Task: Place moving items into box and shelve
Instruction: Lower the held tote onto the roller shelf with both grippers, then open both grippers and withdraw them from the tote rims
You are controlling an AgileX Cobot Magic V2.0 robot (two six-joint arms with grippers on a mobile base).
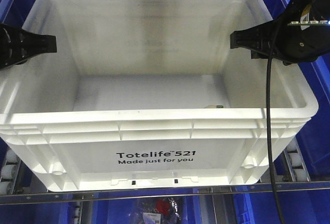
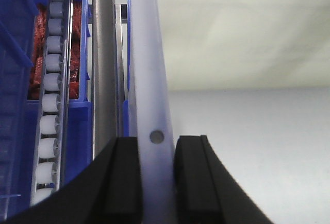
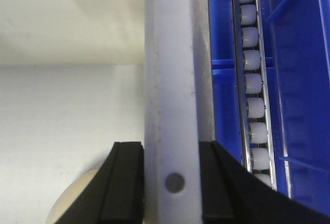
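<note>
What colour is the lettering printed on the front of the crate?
Black, on the white crate: the lettering reads "Totelife 521 Made just for you". Clearest in the exterior front-facing view.

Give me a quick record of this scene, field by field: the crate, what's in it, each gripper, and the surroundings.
crate: white box printed "Totelife 521", on a roller rack
contents: part of a pale rounded item near the right wall; little else visible
left gripper: fingers either side of the box's left rim
right gripper: fingers either side of the box's right rim
surroundings: dark blue bins beside the box, white rollers along the rack
</note>
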